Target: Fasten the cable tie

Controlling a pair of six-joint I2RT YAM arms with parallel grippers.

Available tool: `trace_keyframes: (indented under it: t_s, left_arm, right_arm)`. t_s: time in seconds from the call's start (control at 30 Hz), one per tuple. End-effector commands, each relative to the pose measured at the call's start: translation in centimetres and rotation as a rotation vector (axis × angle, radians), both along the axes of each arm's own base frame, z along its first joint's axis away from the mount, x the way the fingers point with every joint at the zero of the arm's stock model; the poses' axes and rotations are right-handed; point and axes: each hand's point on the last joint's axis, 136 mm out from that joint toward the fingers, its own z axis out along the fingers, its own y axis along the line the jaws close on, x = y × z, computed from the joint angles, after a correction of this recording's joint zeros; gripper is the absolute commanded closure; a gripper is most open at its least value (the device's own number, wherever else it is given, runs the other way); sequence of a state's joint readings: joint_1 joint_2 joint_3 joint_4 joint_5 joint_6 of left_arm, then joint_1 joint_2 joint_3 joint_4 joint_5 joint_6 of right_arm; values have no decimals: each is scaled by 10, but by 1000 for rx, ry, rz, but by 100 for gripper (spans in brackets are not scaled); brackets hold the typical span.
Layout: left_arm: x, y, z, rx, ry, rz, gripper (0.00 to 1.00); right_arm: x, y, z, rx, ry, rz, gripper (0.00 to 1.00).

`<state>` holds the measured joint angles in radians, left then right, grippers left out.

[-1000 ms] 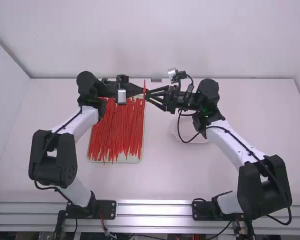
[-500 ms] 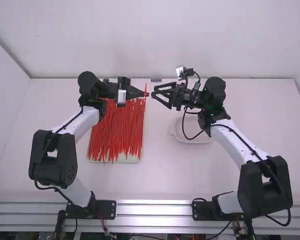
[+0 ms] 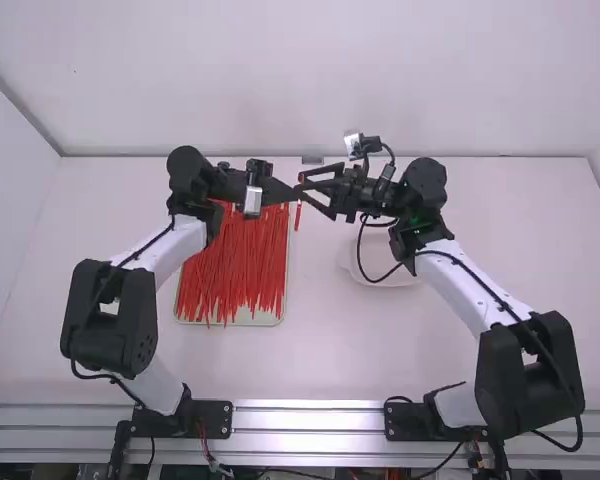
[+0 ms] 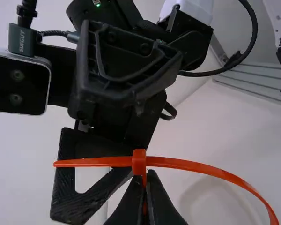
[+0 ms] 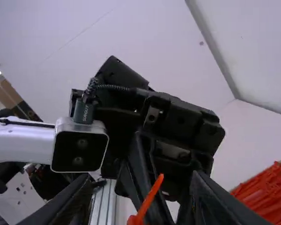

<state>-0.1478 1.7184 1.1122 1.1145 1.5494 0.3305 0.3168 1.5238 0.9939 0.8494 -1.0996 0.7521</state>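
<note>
High view: one tray (image 3: 230, 321) of spare red ties (image 3: 235, 262) lies left, one white dish (image 3: 382, 276) right. The left gripper (image 3: 286, 192) clenches one looped tie (image 3: 297, 215); the right gripper (image 3: 304, 190) gapes, facing it.

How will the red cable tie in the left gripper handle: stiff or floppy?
Probably springy: the cable tie holds a smooth arc instead of drooping. Likely very light, being a thin strap pinched by the left gripper at one spot. It may pivot if nudged.

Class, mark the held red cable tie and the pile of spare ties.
held red cable tie (image 4: 139, 158): left wrist view, its square head.
pile of spare ties (image 3: 235, 265): high view, pile's middle.
</note>
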Motion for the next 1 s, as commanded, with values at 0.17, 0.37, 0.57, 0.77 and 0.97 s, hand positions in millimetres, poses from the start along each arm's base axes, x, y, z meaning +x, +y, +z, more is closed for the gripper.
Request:
trace_keyframes:
  t_s: [0.17,0.37,0.57,0.77,0.97]
  left_arm:
    - [-6,-1,3,-1,-39,-15,98]
    - [-6,-1,3,-3,-48,-13,98]
    - [-7,-1,2,3,-24,-21,98]
    - [-7,-3,1,4,-20,-25,98]
    - [-7,-2,2,3,-21,-23,98]
  right_arm:
    - [-4,2,15,18,-3,11,57]
    - [-6,4,15,18,-5,20,62]
    - [-9,7,15,18,-5,29,75]
    - [-9,8,15,18,-5,30,87]
    - [-9,7,15,18,-4,28,92]
